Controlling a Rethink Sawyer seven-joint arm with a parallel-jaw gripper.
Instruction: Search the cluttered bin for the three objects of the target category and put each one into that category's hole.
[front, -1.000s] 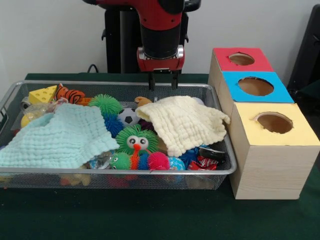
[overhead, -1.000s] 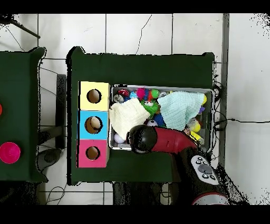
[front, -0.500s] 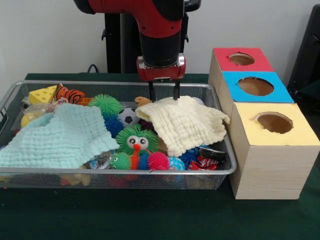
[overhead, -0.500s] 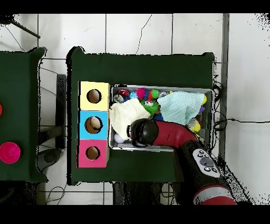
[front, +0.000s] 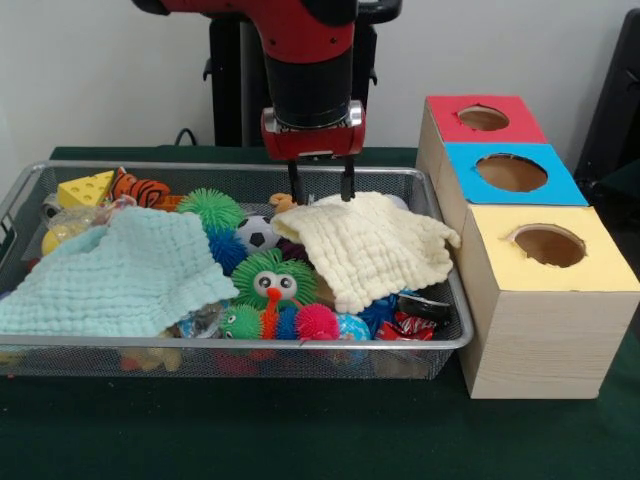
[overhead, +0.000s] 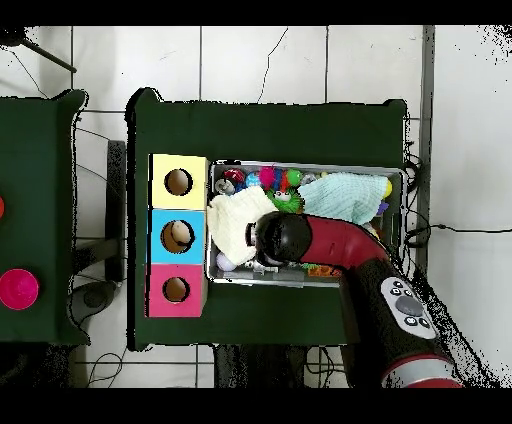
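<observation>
Now | bin (front: 445, 342): toys under two cloths | end effector (front: 320, 188) fingers apart, empty

The silver wire-mesh bin (front: 440, 335) holds a cream waffle-textured cloth (front: 372, 245) and, left of it, a pale mint one (front: 115, 275). Between the two cloths sit a green spiky ball (front: 272, 280) with white eyes and an orange beak, and a black-and-white soccer ball (front: 258, 233). Right of the bin, the pale wooden box (front: 540, 340) has red (front: 452, 125), blue (front: 560, 185) and yellow (front: 600, 270) tops.
</observation>
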